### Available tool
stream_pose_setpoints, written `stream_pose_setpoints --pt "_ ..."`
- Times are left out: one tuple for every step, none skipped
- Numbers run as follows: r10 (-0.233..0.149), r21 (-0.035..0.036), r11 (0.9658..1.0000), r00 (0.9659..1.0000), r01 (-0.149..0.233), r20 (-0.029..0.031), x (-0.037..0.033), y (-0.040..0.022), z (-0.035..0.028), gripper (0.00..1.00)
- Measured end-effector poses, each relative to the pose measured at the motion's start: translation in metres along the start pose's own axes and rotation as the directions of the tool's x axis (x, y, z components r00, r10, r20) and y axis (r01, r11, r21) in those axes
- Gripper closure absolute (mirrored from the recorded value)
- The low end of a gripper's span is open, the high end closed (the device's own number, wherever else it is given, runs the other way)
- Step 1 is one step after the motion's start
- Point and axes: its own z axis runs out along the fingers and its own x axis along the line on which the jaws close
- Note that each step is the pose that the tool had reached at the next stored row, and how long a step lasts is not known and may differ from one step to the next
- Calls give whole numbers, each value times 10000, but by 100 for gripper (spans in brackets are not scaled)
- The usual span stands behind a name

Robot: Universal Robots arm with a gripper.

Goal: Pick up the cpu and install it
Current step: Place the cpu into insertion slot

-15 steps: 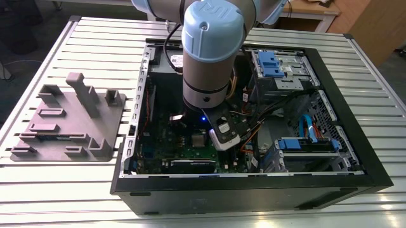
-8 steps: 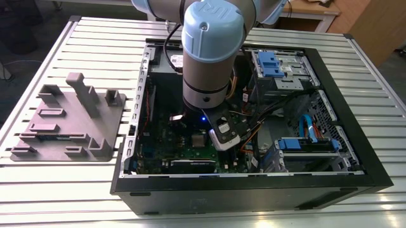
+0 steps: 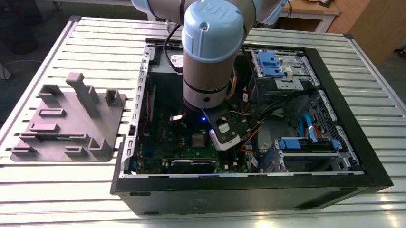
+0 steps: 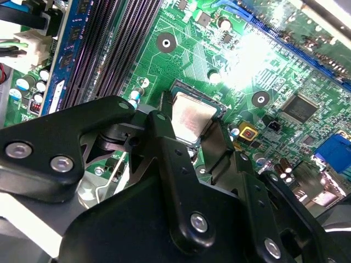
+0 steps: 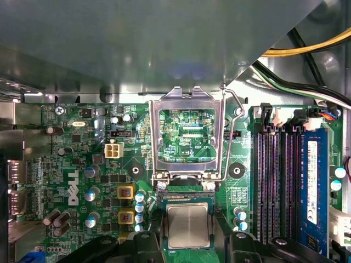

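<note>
Inside the PC case [image 3: 222, 192] on the bench [image 3: 95, 38], jaws clamp the cpu [image 5: 188, 226] by 2 edges, looks light, stiff, fragile.

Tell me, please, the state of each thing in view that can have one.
cpu: lying flat in the socket, metal top up.
socket frame: swung open, standing clear of the socket.
lever: released and raised.
memory stick: seated in its slot.
computer case: on its side, open.
gripper: down at the board, straddling the cpu.
</note>
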Motion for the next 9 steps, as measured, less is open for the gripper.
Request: stream_pose_setpoints --pt "0 0 10000 10000 0 0 0 0 0 54" --pt "1 0 10000 10000 -1 0 0 0 0 54" --pt "0 0 10000 10000 0 0 0 0 0 54" --pt "0 2 10000 10000 0 -2 0 0 0 54" --pt "0 1 10000 10000 0 -2 0 0 0 55" --pt "0 1 10000 10000 0 -1 0 0 0 55" --pt "0 1 10000 10000 0 -1 0 0 0 56" --pt "0 1 10000 10000 0 0 0 0 1 56" --pt "1 1 10000 10000 -1 0 0 0 0 56"
